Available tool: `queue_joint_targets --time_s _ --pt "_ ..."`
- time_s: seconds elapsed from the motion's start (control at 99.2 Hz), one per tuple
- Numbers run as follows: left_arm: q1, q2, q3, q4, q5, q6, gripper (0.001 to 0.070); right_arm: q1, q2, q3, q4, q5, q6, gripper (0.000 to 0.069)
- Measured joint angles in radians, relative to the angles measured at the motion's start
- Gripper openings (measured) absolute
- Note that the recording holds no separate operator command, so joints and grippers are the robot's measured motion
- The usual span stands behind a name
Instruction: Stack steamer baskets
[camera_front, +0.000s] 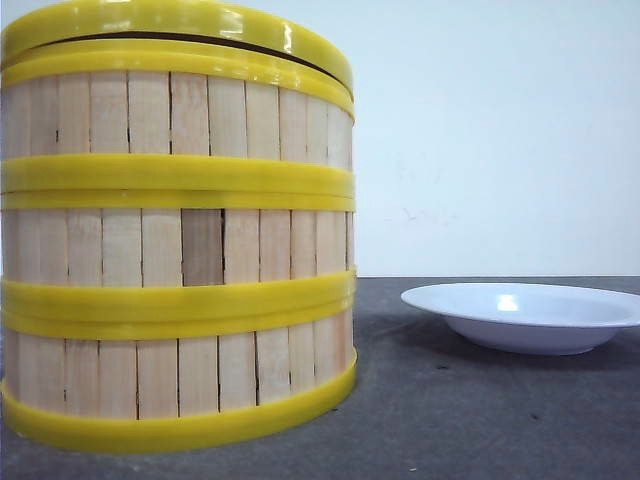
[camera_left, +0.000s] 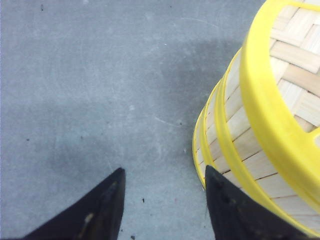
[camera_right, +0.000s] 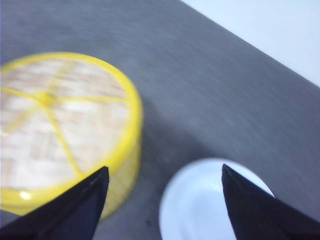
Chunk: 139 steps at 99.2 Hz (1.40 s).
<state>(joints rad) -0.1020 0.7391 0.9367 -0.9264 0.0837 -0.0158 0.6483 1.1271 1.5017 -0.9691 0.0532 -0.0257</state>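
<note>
Three steamer baskets stand stacked at the front left: the bottom one (camera_front: 180, 375), the middle one (camera_front: 180, 245) and the top one (camera_front: 180, 110). A yellow-rimmed woven lid (camera_front: 170, 25) lies on top, slightly tilted, with a dark gap under its rim. My left gripper (camera_left: 164, 170) is open over bare table, one fingertip (camera_left: 220, 200) close beside the stack's wall (camera_left: 245, 145). My right gripper (camera_right: 164, 167) is open high above, with nothing between its fingers. Below it are the lid (camera_right: 55, 115) and the plate; this view is blurred.
A shallow white plate (camera_front: 525, 315) sits on the dark grey table (camera_front: 450, 420) to the right of the stack, also seen as the white plate (camera_right: 200, 205) under my right gripper. A pale wall closes the back.
</note>
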Motion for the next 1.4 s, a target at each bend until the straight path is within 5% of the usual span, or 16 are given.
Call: queue_joint_targets --time_s 0.464,0.797,0.837,0.887,0.938,0.998,1.402 --pt "0.0 0.0 0.0 0.026 0.0 0.0 0.03 -0.386 -0.526 -0.581 -0.053 -0.061 0.103 0.0441" --pt "0.0 0.0 0.0 0.024 0.0 0.0 0.0268 -0.433 -0.574 -0.626 -0.072 -0.077 0.114 0.0438" --pt "0.0 0.0 0.0 0.021 0.0 0.0 0.0188 -0.433 -0.574 -0.626 -0.072 -0.077 0.119 0.0397" --pt "0.0 0.0 0.0 0.017 0.0 -0.002 0.0094 -0.433 -0.574 -0.626 -0.072 -0.079 0.121 0.0258" --pt "0.0 0.0 0.0 0.019 0.0 -0.002 0.0055 -0.433 -0.574 -0.626 -0.072 -0.077 0.12 0.0136" --pt "0.0 0.0 0.0 0.019 0.0 -0.002 0.0037 -0.433 -0.574 -0.626 -0.072 -0.077 0.12 0.0069" --pt "0.0 0.0 0.0 0.019 0.0 -0.002 0.0029 -0.433 -0.574 -0.626 -0.084 -0.079 0.12 0.0026"
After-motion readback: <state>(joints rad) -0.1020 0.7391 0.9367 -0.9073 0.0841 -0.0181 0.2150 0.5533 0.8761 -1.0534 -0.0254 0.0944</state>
